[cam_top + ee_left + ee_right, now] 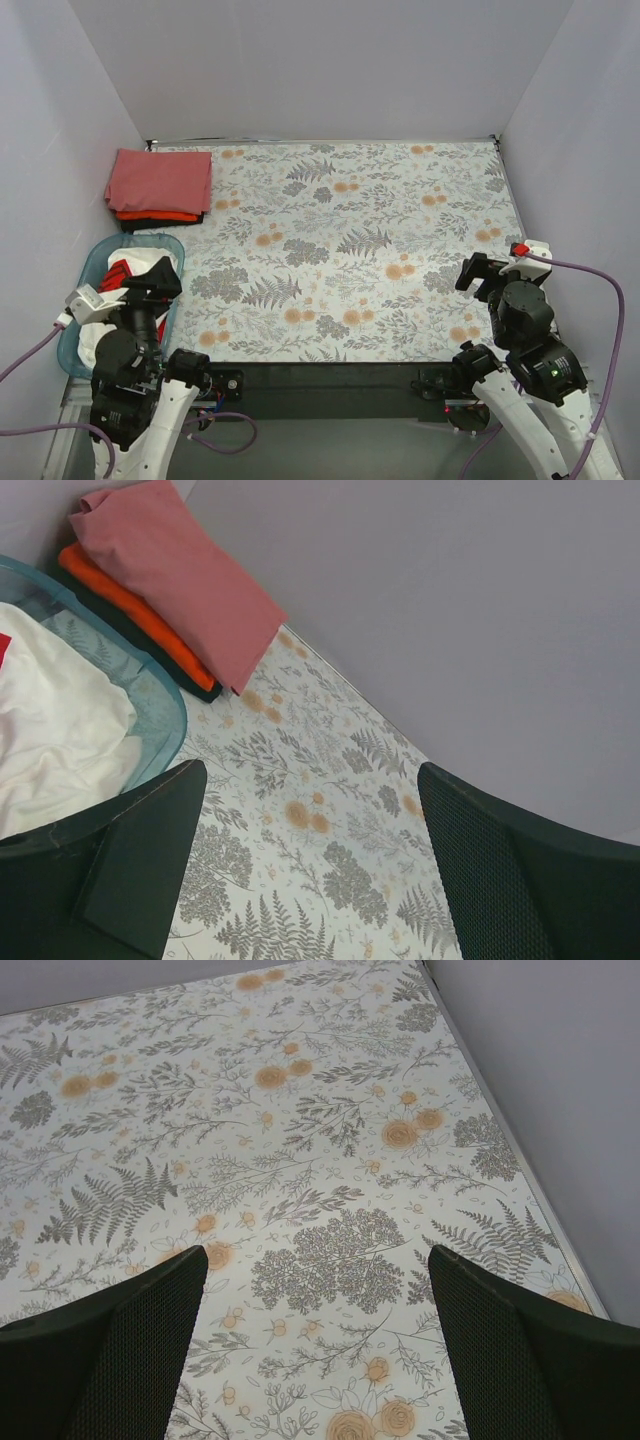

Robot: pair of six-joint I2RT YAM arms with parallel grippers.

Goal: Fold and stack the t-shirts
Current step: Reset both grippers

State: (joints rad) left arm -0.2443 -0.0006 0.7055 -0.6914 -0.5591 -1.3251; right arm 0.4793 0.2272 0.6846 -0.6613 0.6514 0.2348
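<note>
Table (360, 250): floral-print cover, grey ferns and orange blooms. Its near edge is visible between the arms in the top view.

Basket (97, 252): teal, translucent, at the table's left edge, nearer than the stack. The left arm covers much of it from above. It holds crumpled white cloth (60, 730). What garment that is cannot be told.

T-shirts: one folded stack in the far left corner, against the wall.
- Rose-red t-shirt (160, 180) lies on top, and its full upper face is visible.
- Orange t-shirt (155, 215) lies under it, with only an edge strip showing.
- Black t-shirt (150, 224) is at the bottom, a thin dark sliver. Its folds cannot be made out.

Left gripper (312, 770): fingers spread wide, nothing between them. It hangs over the basket's table-side rim. The finger bases are cut off by the wrist frame.

Right gripper (318, 1255): fingers spread wide, with bare floral cover below, near the table's right edge.

Red cloth (118, 272): a small patch in the basket, mostly hidden by the white cloth and the arm.
</note>
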